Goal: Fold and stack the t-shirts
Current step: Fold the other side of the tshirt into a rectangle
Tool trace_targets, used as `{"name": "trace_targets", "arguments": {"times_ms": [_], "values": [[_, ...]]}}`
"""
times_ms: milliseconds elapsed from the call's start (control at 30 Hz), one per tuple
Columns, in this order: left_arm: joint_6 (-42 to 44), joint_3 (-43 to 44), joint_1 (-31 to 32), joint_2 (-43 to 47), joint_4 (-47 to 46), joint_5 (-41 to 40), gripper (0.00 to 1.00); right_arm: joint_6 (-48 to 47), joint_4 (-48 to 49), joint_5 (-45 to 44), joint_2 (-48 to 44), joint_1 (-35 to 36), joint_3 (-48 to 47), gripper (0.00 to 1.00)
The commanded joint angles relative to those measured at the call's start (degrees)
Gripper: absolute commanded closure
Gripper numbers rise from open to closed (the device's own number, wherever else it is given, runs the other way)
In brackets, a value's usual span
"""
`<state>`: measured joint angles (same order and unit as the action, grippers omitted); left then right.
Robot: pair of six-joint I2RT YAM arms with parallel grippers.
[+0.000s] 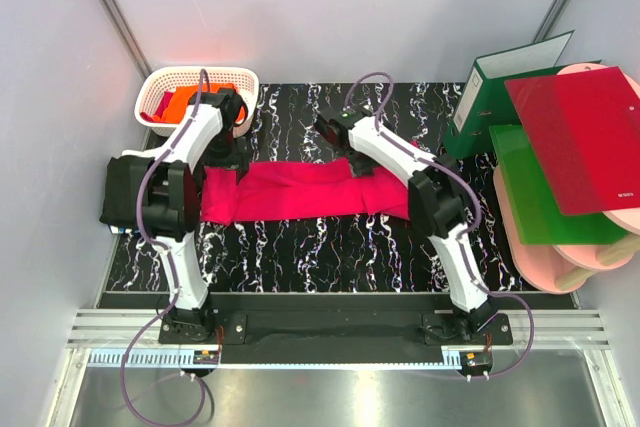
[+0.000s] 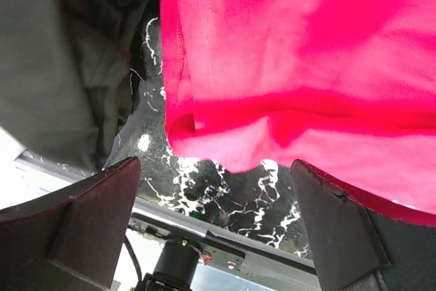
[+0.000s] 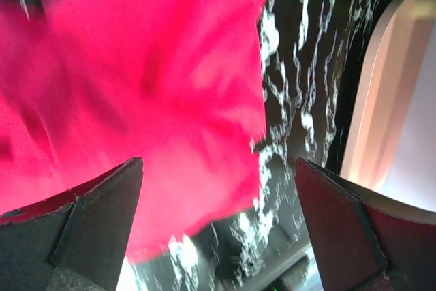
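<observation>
A crimson-pink t-shirt (image 1: 300,190) lies folded into a long strip across the black marbled mat (image 1: 330,247). My left gripper (image 1: 232,152) hovers over the strip's left end, open, with nothing between its fingers (image 2: 102,216); below them the cloth's folded edge (image 2: 286,86) rests on the mat. My right gripper (image 1: 345,147) is above the strip's right part, open and empty too, with the shirt's blurred end (image 3: 150,100) beneath it. A black t-shirt (image 1: 125,197) (image 2: 61,66) sits at the mat's left edge. An orange t-shirt (image 1: 185,99) lies in the basket.
A white lattice basket (image 1: 158,82) stands at the back left. On the right are a green binder (image 1: 490,97), a red folder (image 1: 585,137) over a green folder (image 1: 535,197), and pink boards (image 1: 590,252) (image 3: 381,100). Grey walls close in both sides.
</observation>
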<state>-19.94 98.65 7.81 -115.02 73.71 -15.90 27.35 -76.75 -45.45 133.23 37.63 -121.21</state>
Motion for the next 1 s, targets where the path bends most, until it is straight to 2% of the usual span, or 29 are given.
{"name": "trace_targets", "arguments": {"times_ms": [0,133,267,400,500,867,900,933,967], "values": [[0.78,-0.83,0.62,5.07,-1.38,1.05,0.01,-0.89,-12.64,10.09,-13.86,1.39,6.49,0.02],[0.96,-1.36,0.89,4.19,-1.55,0.96,0.01,-2.57,-10.18,19.94,-20.18,2.8,16.94,0.05],[1.31,-1.97,1.24,3.14,-2.08,0.78,0.01,-3.8,-7.28,25.4,-22.05,5.35,19.78,0.09],[1.4,-2.41,1.41,2.7,-2.43,0.96,0.01,-5.2,-5.52,29.36,-19.77,6.66,21.71,0.14],[1.4,-2.67,1.59,2.61,-2.43,0.96,0.01,-5.73,-4.2,28.58,-16.69,7.98,23.03,0.15],[1.58,-3.38,1.68,2.96,-2.35,0.43,0.01,-4.86,-4.19,11.8,-4.83,8.43,19.61,0.18],[1.58,-3.38,1.68,3.14,-2.43,0.35,0.01,-4.33,-4.28,9.79,-3.78,8.43,19.08,0.24],[1.58,-3.29,1.68,3.14,-2.43,0.34,0.01,-3.98,-4.55,8.99,-3.33,8.43,18.73,0.38],[1.58,-3.38,1.68,3.22,-2.35,0.26,0.01,-3.8,-4.55,8.37,-3.07,8.43,18.47,0.47]]}}
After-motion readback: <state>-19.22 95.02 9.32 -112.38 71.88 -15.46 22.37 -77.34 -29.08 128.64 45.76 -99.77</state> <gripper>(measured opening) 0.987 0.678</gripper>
